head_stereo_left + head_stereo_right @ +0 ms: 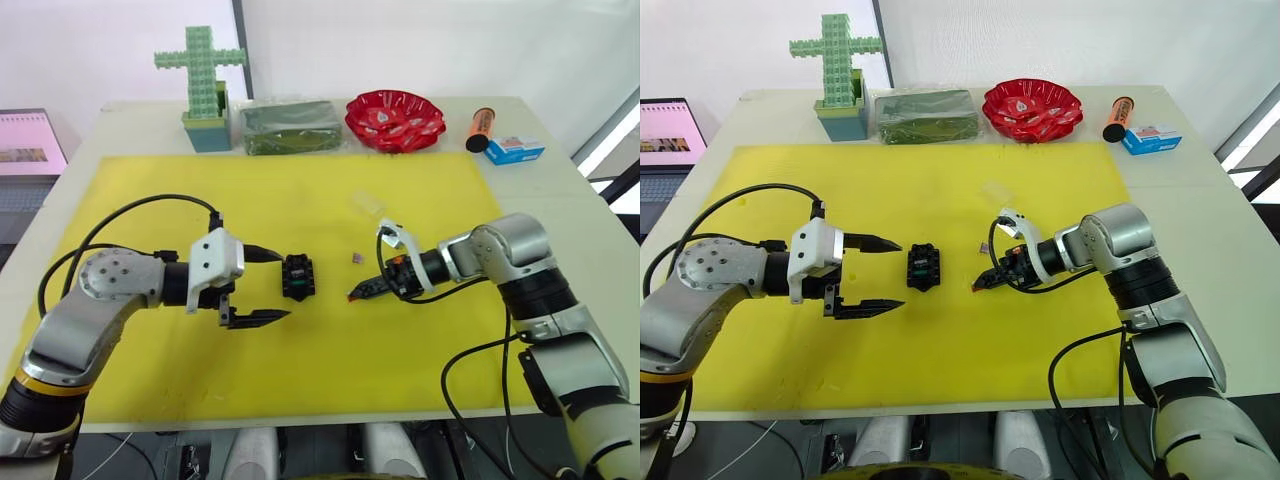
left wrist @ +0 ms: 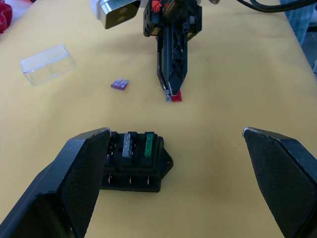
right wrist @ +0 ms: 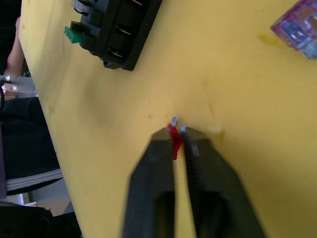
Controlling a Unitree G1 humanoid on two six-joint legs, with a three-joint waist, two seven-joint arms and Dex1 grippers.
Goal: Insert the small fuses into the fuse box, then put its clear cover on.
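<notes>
**Red fuse pinched, box lies toward the robot's left**

Your right gripper (image 3: 179, 140) has its fingers pressed together on the red fuse (image 3: 173, 139), tips low over the yellow mat (image 1: 300, 380) near its middle. The fuse box (image 1: 298, 277) sits just to the left of those tips, between the two grippers, its long axis running from the mat's near edge toward the far edge. A grey fuse (image 2: 128, 145) and the green fuse (image 2: 149, 144) already stand in its slots.

Your left gripper (image 1: 262, 286) is spread wide, one finger beside the box, the other well clear; it is nearer the box and placed to steady it.

The mauve fuse (image 2: 120, 85) lies loose just beyond the right gripper, and the clear cover (image 2: 48, 64) farther toward the far edge. Nothing blocks the short path leftward, I judge.
</notes>
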